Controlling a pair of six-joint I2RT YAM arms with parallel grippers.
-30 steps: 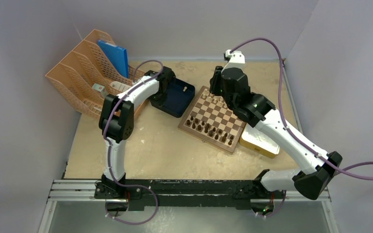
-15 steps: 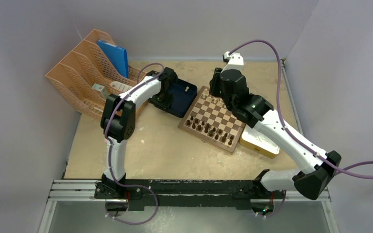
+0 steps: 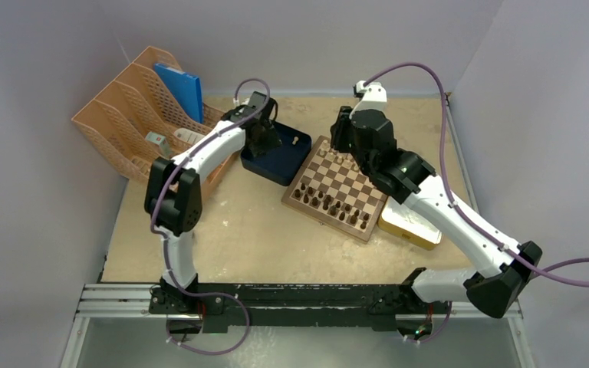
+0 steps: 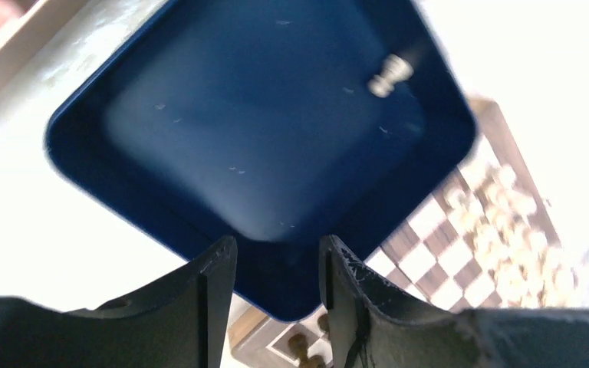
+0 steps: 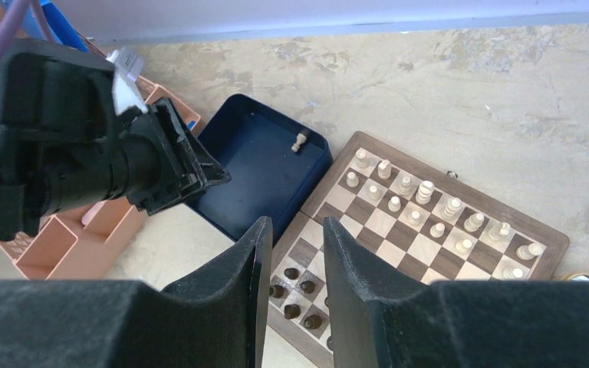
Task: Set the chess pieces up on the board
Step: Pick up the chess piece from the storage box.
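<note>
Several cream chess pieces (image 5: 426, 192) stand in two rows on the far side of the board (image 5: 399, 230), with dark pieces (image 5: 299, 295) on its near side. One cream piece (image 3: 294, 140) lies alone in the dark blue tray (image 3: 276, 165); in the left wrist view this piece (image 4: 389, 73) is blurred. My left gripper (image 4: 276, 261) hovers open over the tray with nothing between its fingers; from above, the left gripper (image 3: 264, 138) is at the tray's far left. My right gripper (image 5: 295, 230) hangs high above the board's left corner, jaws slightly apart and empty.
An orange file rack (image 3: 138, 115) holding a blue folder (image 3: 180, 88) stands at the back left, close behind the left arm. A shiny gold tray (image 3: 410, 226) lies against the board's right side under the right arm. Walls close in on three sides.
The left gripper has gone from shut to open, empty, and drawn back toward the tray's far-left side, with the arm's elbow swinging left. The right arm has barely moved.
</note>
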